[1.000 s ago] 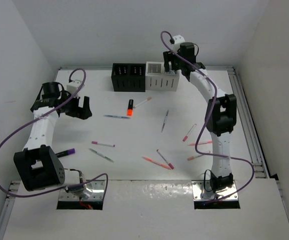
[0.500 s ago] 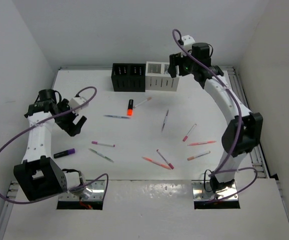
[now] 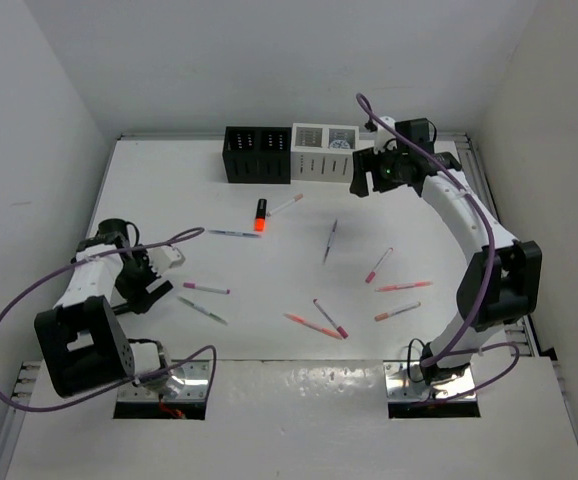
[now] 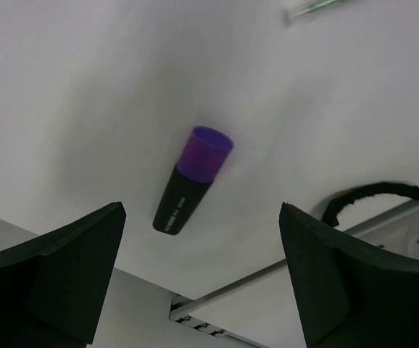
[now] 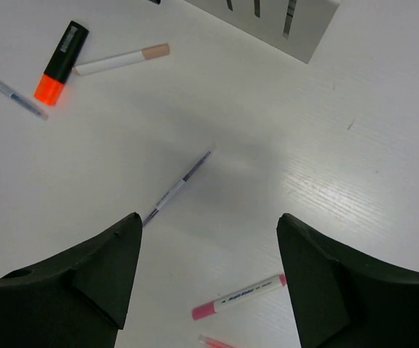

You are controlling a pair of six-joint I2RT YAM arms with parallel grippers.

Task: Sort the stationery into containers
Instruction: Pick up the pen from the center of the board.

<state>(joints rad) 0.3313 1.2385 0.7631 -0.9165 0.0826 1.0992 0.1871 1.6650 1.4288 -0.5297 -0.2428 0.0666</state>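
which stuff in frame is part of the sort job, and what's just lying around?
Job: black slotted organiser box; white slotted organiser box; stubby orange-black highlighter; stubby purple-capped black marker; loose thin pens and markers.
Just lying about: purple arm cables; metal base plates.

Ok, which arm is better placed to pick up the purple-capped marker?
Left. The left pincer hangs open directly above the purple-capped marker, which sits between its fingers in the wrist view. The right pincer is far off, beside the white box.
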